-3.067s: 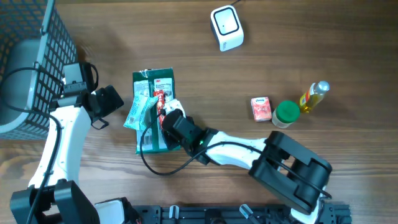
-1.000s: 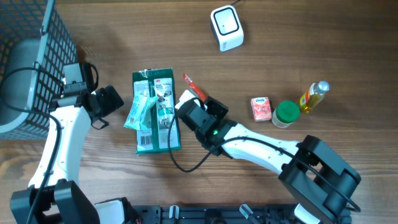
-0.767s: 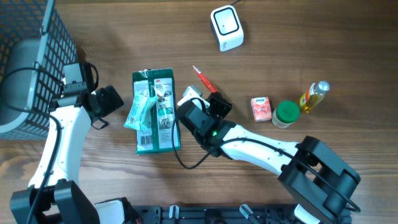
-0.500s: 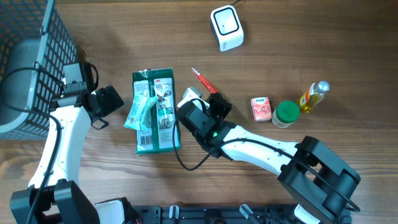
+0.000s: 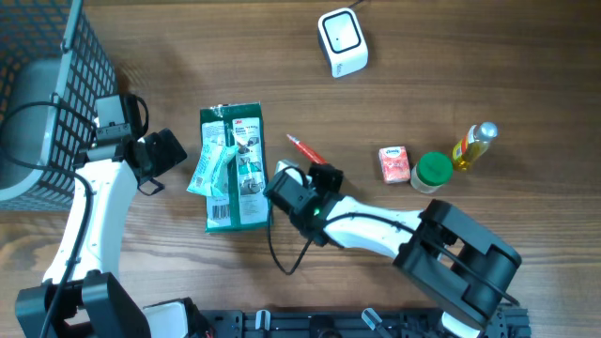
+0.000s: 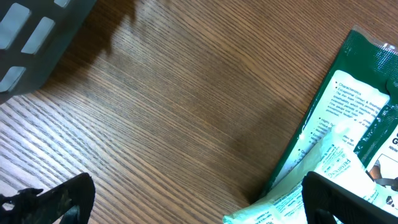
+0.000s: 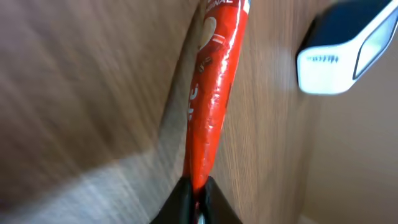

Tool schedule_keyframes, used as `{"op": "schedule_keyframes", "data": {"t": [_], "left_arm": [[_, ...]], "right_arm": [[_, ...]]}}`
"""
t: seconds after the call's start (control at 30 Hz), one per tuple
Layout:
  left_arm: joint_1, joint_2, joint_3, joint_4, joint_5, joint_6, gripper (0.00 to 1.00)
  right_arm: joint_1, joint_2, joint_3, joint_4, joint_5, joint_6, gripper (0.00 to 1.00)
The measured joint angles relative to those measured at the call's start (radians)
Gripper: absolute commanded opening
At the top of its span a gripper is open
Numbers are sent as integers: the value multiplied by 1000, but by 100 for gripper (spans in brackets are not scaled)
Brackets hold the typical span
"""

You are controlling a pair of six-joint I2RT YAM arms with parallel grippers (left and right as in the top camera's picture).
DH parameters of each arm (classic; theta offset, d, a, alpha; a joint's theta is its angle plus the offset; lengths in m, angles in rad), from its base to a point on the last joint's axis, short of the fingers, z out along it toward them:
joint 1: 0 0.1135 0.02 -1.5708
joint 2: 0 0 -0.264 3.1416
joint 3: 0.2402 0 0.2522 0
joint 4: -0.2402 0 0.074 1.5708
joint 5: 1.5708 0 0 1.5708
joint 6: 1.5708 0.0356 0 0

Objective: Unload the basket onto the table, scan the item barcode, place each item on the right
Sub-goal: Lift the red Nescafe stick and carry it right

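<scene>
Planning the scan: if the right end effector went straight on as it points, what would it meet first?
Beyond the red sachet the right end effector pinches, likely bare table; the scanner sits right of that line, though depth unclear.

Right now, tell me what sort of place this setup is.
Probably a mock shop checkout on a wooden table: a small white boxy barcode scanner, a grey-green slotted plastic shopping basket, and packaged goods such as a green glove packet, a small mint-green packet and a thin red stick sachet.

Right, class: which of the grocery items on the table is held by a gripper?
The red stick, pinched at one end by the right gripper; the green packets, pink box, jar and bottle sit untouched.
</scene>
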Motion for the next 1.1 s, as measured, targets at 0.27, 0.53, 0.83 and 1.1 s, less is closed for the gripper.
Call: {"op": "schedule_keyframes", "data": {"t": [0.27,0.53,0.83,1.1], "left_arm": [[0,0,0,0,0,0,100],[0,0,0,0,0,0,100],[0,0,0,0,0,0,100],[0,0,0,0,0,0,100]], "right_arm": [[63,0,-1,-31,-6,-29,49],[47,-78,-1,-111,-134,128,62],[-185,-328,16,-173,-531,483,45],[-207,-167,7,-136,-691,496,41]]}}
